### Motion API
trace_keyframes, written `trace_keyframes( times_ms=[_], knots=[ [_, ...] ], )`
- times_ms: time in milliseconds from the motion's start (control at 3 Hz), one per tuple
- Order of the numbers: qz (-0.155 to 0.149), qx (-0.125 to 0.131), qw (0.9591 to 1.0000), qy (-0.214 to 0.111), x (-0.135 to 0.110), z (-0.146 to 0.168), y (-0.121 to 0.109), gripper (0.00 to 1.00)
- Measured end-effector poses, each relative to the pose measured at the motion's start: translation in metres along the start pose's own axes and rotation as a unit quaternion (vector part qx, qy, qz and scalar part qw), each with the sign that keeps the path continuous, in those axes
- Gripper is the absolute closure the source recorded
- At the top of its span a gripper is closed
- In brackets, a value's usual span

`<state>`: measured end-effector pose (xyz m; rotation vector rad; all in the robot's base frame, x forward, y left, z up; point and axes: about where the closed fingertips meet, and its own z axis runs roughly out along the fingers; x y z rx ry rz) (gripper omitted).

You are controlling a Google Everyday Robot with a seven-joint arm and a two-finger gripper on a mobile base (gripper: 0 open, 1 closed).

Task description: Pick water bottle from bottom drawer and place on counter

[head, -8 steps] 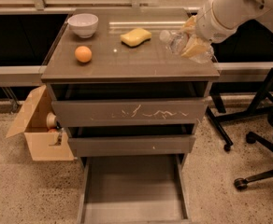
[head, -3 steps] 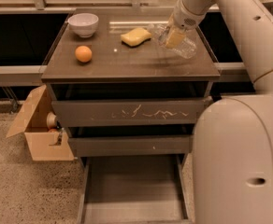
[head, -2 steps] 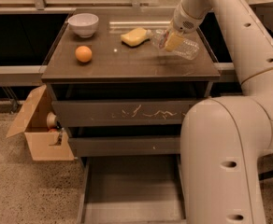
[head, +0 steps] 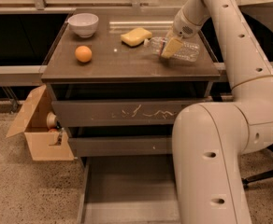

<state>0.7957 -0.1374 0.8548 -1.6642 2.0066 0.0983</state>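
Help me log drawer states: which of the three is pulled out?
The bottom drawer, its floor exposed; the middle drawer and top drawer sit closed. The gripper is at the water bottle on the counter.

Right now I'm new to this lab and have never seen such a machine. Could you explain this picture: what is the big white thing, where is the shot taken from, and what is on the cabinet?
The big white shape is the robot's single arm. It bends up from the lower right to the cabinet top. At its end is a two-finger gripper, down at a clear water bottle that lies on its side on the counter. I cannot tell whether it is gripping the bottle. There is one camera, looking down at the cabinet's front; where it is mounted isn't known. Also on the counter are a yellow sponge, an orange and a white bowl. The bottom drawer stands pulled open. A cardboard box sits on the floor at the left.
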Motion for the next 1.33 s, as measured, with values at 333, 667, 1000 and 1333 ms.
trace_keyframes(
  times_ms=[333, 667, 1000, 1333],
  knots=[
    [0.003, -0.001, 1.0000, -0.005, -0.001, 0.006, -0.002, 0.00],
    [0.004, 0.007, 0.9999, -0.010, -0.002, 0.004, -0.006, 0.00],
    [0.001, 0.028, 0.9995, -0.016, -0.003, -0.010, -0.014, 0.00],
    [0.000, 0.054, 0.9983, -0.024, -0.004, -0.032, -0.023, 0.00]
  ],
)
